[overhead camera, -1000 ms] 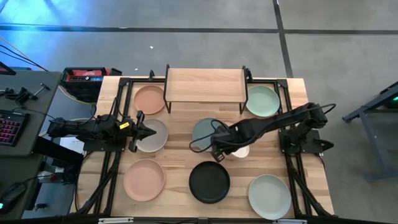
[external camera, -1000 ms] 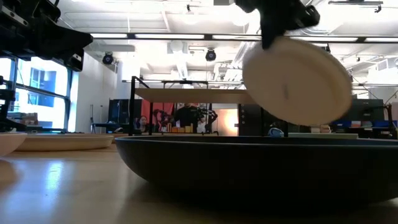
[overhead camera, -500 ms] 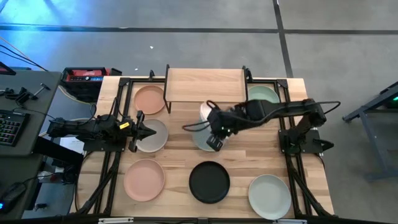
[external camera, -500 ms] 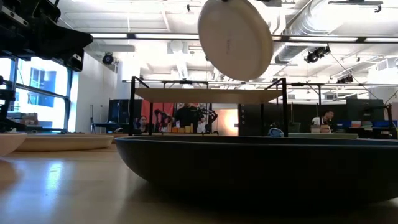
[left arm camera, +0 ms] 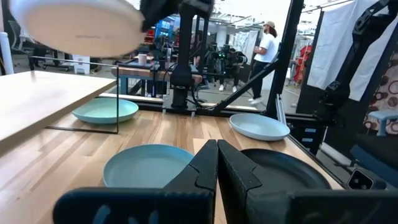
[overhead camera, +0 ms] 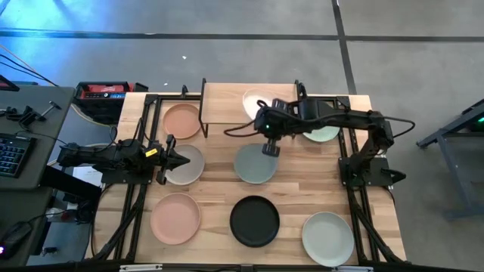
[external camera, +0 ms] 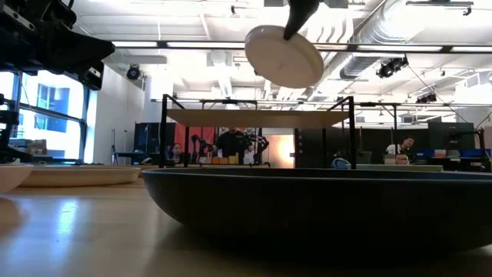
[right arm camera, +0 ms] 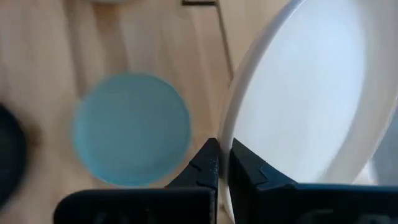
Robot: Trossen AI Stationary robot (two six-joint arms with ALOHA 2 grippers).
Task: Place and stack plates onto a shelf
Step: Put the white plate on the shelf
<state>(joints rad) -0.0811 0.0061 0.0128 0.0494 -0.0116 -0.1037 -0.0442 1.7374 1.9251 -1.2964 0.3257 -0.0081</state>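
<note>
The shelf (overhead camera: 248, 103) stands at the counter's (overhead camera: 302, 193) far edge, its wooden top bare. Above its right half hangs the white plate (external camera: 284, 55), tilted, its rim pinched in the closed right hand (right arm camera: 222, 163). Level the plate and lower it flat before letting go. The left hand (left arm camera: 217, 163), closed and empty, waits over the grey plate (overhead camera: 185, 164).

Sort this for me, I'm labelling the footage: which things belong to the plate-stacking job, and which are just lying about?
Job:
- white plate, pinched by the right tool above the shelf
- peach, grey-blue, black and other plates on the table

Lying about:
- red case
- keyboard on side desk
</note>
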